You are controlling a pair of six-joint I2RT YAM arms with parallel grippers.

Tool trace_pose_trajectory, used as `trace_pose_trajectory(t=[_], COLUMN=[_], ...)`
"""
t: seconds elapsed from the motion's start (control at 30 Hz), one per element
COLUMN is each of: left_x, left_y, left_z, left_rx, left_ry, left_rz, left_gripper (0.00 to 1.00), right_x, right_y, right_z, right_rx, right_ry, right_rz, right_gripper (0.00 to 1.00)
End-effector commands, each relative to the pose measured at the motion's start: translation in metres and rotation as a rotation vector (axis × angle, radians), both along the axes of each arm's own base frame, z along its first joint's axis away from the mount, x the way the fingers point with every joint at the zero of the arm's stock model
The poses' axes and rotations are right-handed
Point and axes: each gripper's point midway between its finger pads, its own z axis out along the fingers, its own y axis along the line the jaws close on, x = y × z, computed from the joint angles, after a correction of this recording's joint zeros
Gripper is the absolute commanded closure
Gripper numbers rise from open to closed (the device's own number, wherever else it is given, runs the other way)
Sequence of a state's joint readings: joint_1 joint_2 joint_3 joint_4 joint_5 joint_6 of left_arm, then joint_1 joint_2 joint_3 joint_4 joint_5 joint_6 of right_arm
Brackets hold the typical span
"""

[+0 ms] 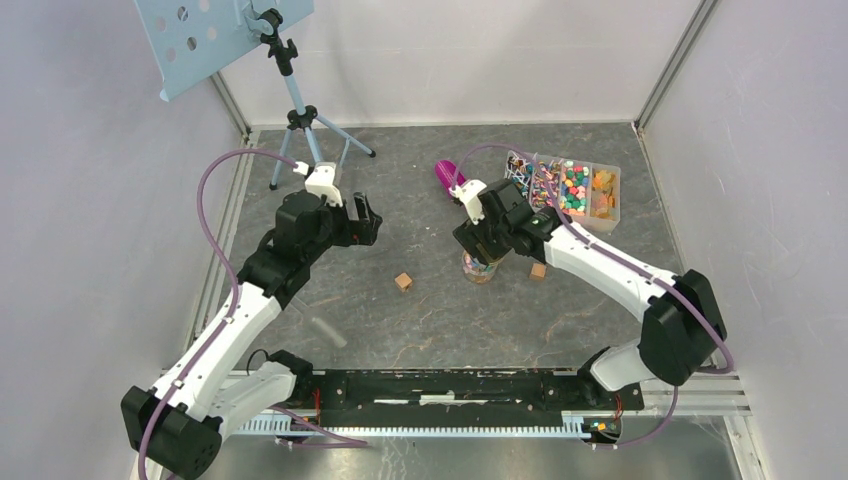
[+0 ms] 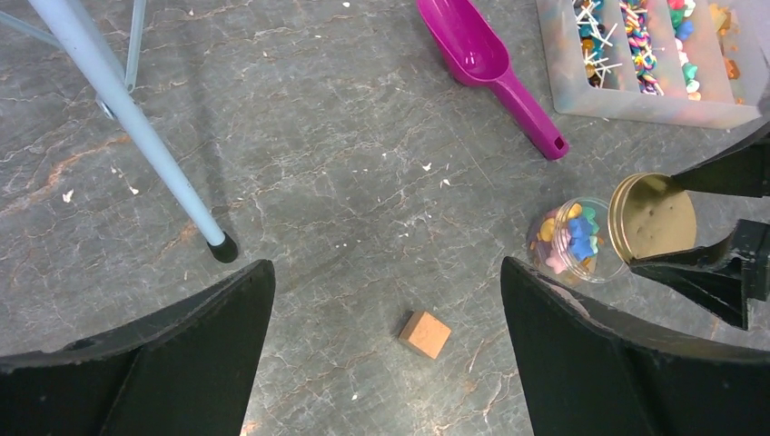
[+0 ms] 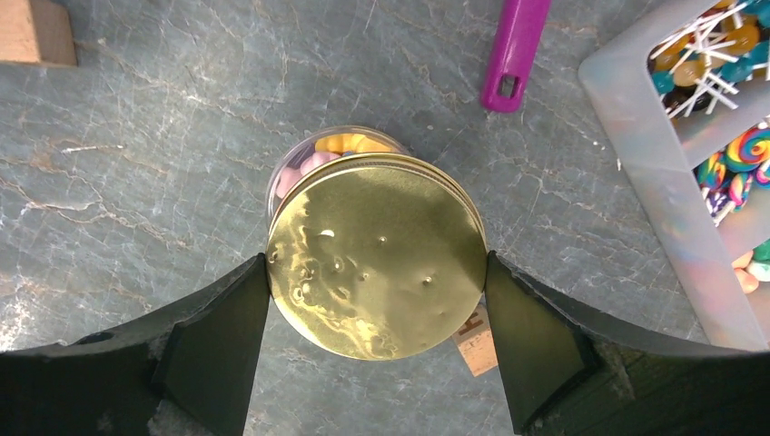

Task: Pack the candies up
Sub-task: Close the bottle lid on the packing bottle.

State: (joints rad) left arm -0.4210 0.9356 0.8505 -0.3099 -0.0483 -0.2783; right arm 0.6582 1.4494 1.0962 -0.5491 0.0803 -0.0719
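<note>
A small clear jar (image 1: 480,268) stands mid-table, filled with candies (image 2: 567,238) in pink, yellow, blue and green. My right gripper (image 3: 377,272) is shut on the jar's round gold lid (image 3: 377,254), one finger on each edge, and holds it clear above the jar's open mouth. The lid is not seated. The lid (image 2: 652,218) also shows in the left wrist view. My left gripper (image 2: 388,300) is open and empty above the table, left of the jar. More candies and lollipops fill a divided clear tray (image 1: 612,205) at the back right.
A magenta scoop (image 2: 490,68) lies between the jar and the tray. One wooden cube (image 2: 424,333) lies below my left gripper, another (image 1: 538,271) just right of the jar. A tripod (image 1: 300,120) holding a blue board stands at the back left.
</note>
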Motion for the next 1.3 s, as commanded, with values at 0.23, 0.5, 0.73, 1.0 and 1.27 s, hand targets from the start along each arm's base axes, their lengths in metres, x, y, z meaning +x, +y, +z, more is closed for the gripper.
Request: trace_pose_trajectory(t=[0.23,0.5,0.73,1.0,1.27], left_x=[0.003,0.003,0.003,0.003,0.003], left_y=[-0.001,-0.002,-0.002,-0.001,-0.001], left_z=[0.013,0.013,0.013,0.012,0.011], left_rx=[0.02,0.021,0.024,0.029,0.033], left_ry=[-0.08,-0.08,-0.081,-0.082,-0.079], left_rz=[-0.031,-0.033,-0.034,-0.033,-0.035], left_gripper=[0.02,0.02,0.02,0.02,0.02], right_x=[-0.001,0.005,0.007,0.006,0.009], right_y=[0.015,0.026,0.024,0.017,0.014], right_z=[-0.005,-0.012,-0.025,-0.033,-0.032], right_rx=[-0.022,-0.021,-0.065,-0.104,-0.104], right_ry=[0.069,0.08,0.114,0.125,0.102], right_rz=[0.036,0.056,0.045,0.03,0.014], right_gripper=[0.16,0.14,0.13,0.12,0.02])
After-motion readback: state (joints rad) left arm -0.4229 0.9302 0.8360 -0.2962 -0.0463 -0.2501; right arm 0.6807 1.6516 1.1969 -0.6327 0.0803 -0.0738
